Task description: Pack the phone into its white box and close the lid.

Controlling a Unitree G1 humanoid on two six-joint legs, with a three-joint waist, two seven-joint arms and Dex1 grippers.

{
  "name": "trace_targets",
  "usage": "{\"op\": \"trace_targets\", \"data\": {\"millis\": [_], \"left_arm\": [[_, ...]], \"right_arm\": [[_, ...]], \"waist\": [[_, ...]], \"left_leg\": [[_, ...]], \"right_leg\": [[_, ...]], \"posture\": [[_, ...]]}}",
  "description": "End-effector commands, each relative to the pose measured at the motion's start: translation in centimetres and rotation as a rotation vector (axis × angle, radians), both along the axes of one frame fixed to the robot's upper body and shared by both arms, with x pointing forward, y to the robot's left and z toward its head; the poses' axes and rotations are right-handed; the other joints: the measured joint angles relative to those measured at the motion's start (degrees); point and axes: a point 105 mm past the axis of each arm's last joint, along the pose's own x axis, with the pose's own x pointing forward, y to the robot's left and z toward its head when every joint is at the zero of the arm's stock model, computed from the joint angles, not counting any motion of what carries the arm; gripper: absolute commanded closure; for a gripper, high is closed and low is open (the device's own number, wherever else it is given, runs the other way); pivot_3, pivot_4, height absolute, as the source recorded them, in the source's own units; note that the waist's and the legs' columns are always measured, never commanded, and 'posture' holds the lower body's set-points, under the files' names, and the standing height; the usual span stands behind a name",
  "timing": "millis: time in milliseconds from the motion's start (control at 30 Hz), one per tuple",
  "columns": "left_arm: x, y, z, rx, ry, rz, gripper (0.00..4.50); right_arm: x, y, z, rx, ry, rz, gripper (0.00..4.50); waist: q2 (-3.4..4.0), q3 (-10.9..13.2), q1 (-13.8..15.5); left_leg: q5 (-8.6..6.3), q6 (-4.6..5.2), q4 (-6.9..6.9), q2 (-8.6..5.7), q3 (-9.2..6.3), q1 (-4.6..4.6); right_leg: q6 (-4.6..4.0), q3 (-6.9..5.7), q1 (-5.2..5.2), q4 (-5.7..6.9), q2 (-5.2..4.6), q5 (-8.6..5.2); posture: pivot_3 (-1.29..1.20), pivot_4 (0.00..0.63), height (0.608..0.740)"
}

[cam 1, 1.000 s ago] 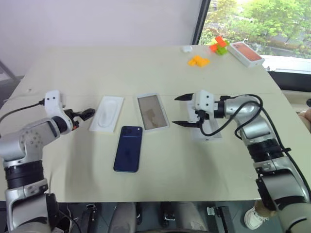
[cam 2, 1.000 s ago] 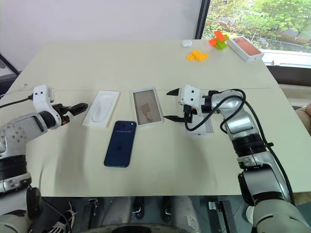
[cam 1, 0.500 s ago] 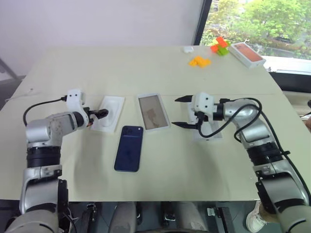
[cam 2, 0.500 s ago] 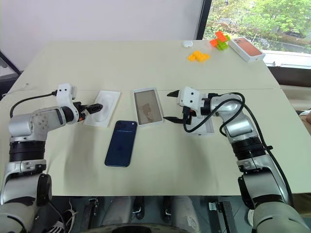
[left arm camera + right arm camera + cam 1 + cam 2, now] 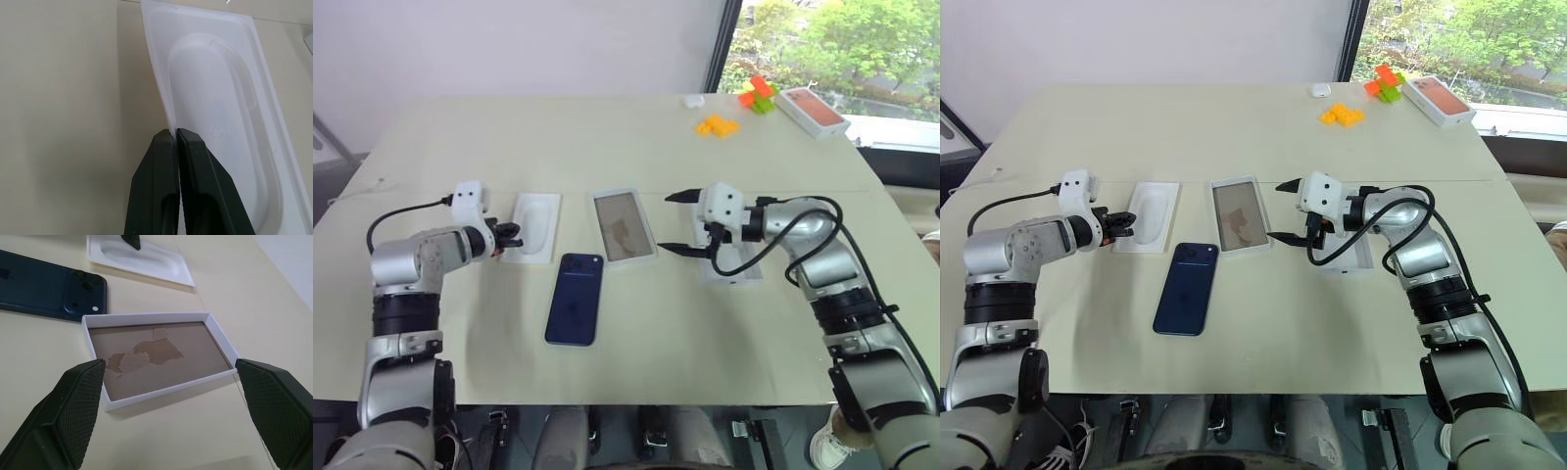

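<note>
A cream-coloured rectangular counter (image 5: 607,147) carries the objects. The slim dark navy-blue phone (image 5: 574,299) lies flat, glossy back up, nearer the front edge than the other items, its camera cluster at the far end. Just beyond it, close to but apart from its camera end, lies the shallow white cardboard box (image 5: 624,226), open side up, with a brown, torn-looking floor. To the left of the box, apart from it, lies a thin white moulded insert with an oval recess (image 5: 532,226).

The left gripper (image 5: 513,234) has its two black fingers (image 5: 166,161) pressed together on the thin side rim of the insert; the left wrist view shows the rim caught between the tips. Whether the insert is lifted off the counter cannot be told.

The right gripper (image 5: 677,222) hovers to the right of the box with its fingers (image 5: 73,401) spread wide, holding nothing. Beneath the right forearm lies a white rectangular piece (image 5: 734,270), largely hidden by the arm and cable; its printed face cannot be made out.

Near the far right corner sit orange blocks (image 5: 714,123), an orange-and-green block cluster (image 5: 756,93), a small white object (image 5: 691,99) too small to identify, and a box with an orange-pink top (image 5: 811,109).
</note>
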Motion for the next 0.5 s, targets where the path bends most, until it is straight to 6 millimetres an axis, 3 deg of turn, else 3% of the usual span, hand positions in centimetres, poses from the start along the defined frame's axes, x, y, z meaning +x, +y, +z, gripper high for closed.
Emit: {"op": "trace_targets", "data": {"millis": [33, 200, 333, 500], "left_arm": [[-0.3, -0.5, 0.1, -0.139, 0.002, 0.015, 4.43], [-0.6, -0.5, 3.3, -0.402, -0.072, 0.035, 4.43], [-1.4, -0.7, 4.6, -0.509, -0.083, 0.038, 4.43], [-1.9, -3.2, 6.9, -0.599, -0.165, 0.009, 4.43]], "right_arm": [[0.0, -0.1, 1.8, 0.027, -0.064, 0.002, 0.00], [0.1, -0.4, 1.7, 0.022, -0.063, -0.010, 0.00], [0.2, -0.6, 1.7, 0.017, -0.064, -0.018, 0.00], [0.5, -0.7, 1.6, 0.015, -0.067, -0.027, 0.00]], "waist": [[0.00, 0.00, 0.00], [-0.07, 0.04, -0.19], [-0.09, 0.06, -0.26], [-0.12, 0.07, -0.02]], "left_leg": [[-0.01, 0.01, 0.00, 0.00, 0.00, -0.01], [-0.02, 0.03, 0.03, 0.01, -0.02, -0.03], [0.01, -0.02, 0.03, 0.02, -0.02, -0.04], [0.03, -0.06, 0.09, 0.00, -0.05, -0.10]], "right_leg": [[0.00, 0.00, 0.00, 0.00, 0.00, 0.00], [0.01, 0.00, -0.01, 0.01, 0.00, 0.00], [0.02, 0.00, -0.02, 0.01, 0.02, -0.01], [0.04, 0.00, -0.01, 0.01, 0.01, -0.01]], "posture": [[0.00, 0.150, 0.737], [0.00, 0.150, 0.737], [0.00, 0.150, 0.737], [0.00, 0.150, 0.737]]}}
